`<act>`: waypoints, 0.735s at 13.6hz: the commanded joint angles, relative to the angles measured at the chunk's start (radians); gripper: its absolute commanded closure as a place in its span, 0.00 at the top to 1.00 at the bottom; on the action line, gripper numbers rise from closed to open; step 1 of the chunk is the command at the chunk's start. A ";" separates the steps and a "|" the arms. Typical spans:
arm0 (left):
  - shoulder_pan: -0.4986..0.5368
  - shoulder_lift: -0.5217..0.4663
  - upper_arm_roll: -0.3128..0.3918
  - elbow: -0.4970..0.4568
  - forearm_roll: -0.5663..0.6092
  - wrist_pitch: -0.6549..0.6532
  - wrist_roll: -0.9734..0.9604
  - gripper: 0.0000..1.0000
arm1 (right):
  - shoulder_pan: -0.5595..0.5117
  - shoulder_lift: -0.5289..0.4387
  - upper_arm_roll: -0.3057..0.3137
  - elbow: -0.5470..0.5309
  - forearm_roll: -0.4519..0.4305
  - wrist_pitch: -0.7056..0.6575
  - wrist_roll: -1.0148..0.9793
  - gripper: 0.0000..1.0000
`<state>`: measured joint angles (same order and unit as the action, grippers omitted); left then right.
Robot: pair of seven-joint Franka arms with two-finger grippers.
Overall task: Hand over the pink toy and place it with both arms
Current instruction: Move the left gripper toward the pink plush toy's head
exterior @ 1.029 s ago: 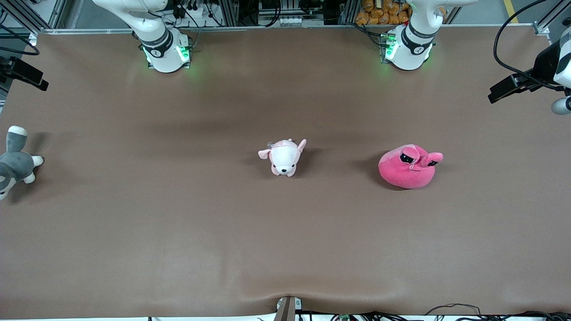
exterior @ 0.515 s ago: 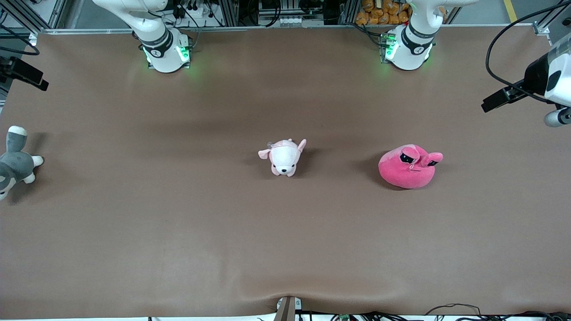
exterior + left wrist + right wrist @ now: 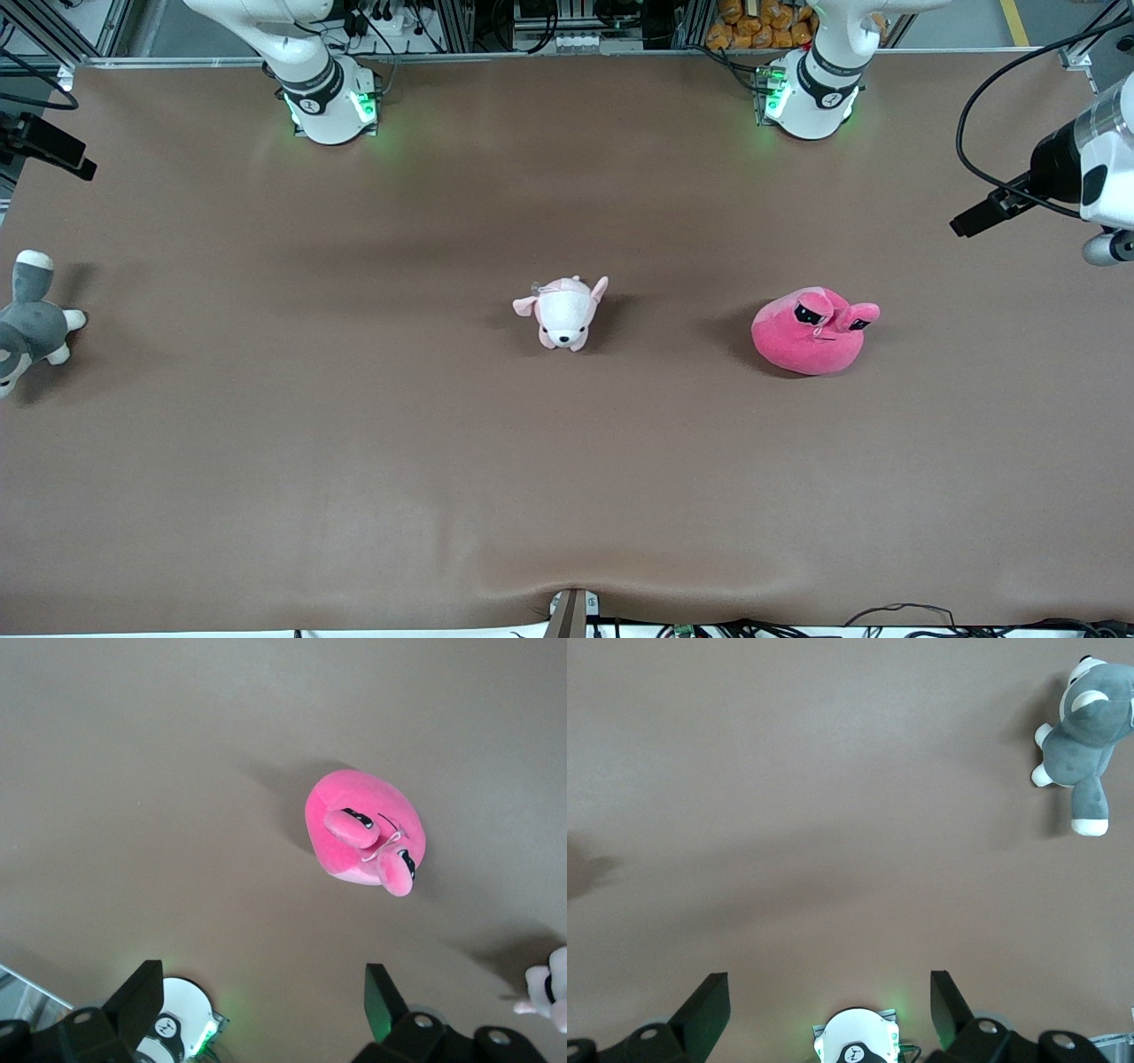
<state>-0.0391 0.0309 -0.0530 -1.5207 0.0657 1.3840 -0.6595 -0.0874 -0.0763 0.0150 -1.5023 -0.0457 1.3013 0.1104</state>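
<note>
The hot-pink toy (image 3: 808,330) sits on the brown table toward the left arm's end, eye bumps up; it also shows in the left wrist view (image 3: 363,837). My left gripper (image 3: 264,981) is open and empty, high above the table's left-arm end, well apart from the toy. The left arm's wrist (image 3: 1099,168) shows at the edge of the front view. My right gripper (image 3: 830,983) is open and empty, high over the right arm's end of the table, and waits.
A pale pink-and-white puppy plush (image 3: 563,312) lies at the table's middle. A grey-and-white plush (image 3: 27,323) lies at the right arm's end, also in the right wrist view (image 3: 1085,735). The arm bases (image 3: 328,102) stand along the table's edge farthest from the front camera.
The left arm's wrist has swung lower in the front view and turned over its end of the table. The toys and the right arm have not moved.
</note>
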 commanded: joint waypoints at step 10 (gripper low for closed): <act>0.004 0.043 -0.008 -0.009 -0.084 0.020 -0.610 1.00 | -0.029 -0.002 0.003 0.007 0.017 -0.002 -0.011 1.00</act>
<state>-0.0401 0.0720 -0.0614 -1.5249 -0.0016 1.3912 -1.1929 -0.0969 -0.0762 0.0095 -1.5022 -0.0457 1.3029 0.1102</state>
